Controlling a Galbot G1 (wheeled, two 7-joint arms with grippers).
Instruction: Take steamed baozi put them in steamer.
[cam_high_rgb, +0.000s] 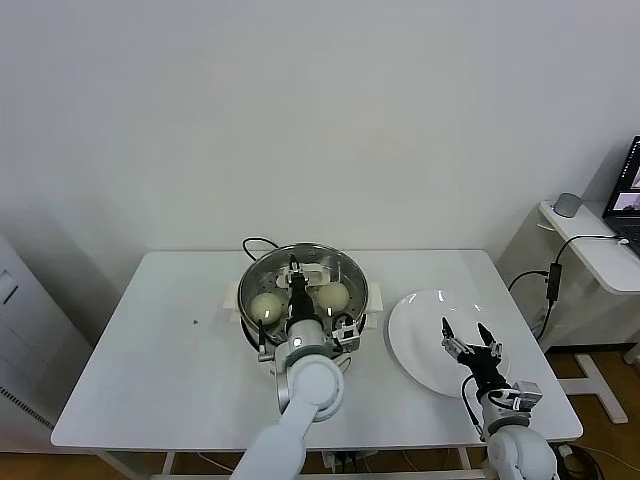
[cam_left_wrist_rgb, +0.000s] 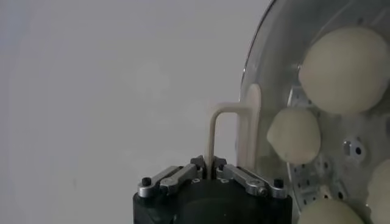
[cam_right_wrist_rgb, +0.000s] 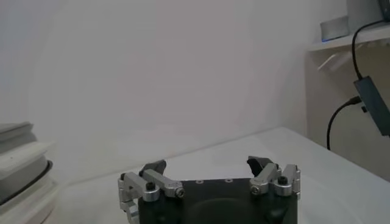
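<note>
Cream lid handle (cam_left_wrist_rgb: 224, 131) is pinched in the left gripper (cam_left_wrist_rgb: 210, 170), jaws clamped together on it, glass lid (cam_left_wrist_rgb: 256, 73) hanging over the steamer (cam_high_rgb: 303, 284). Steamed baozi (cam_left_wrist_rgb: 347, 70) lie beneath it in the basket. Lower the lid level, centred on the rim. Right gripper (cam_high_rgb: 471, 340) waits spread apart above the white plate (cam_high_rgb: 425, 345)

The round cream-white dough buns (cam_high_rgb: 266, 305) sit in a shiny silver steel steamer (cam_high_rgb: 352, 275) dotted with holes. The flat round plate (cam_high_rgb: 420, 340) and tabletop (cam_high_rgb: 150, 370) are white.
</note>
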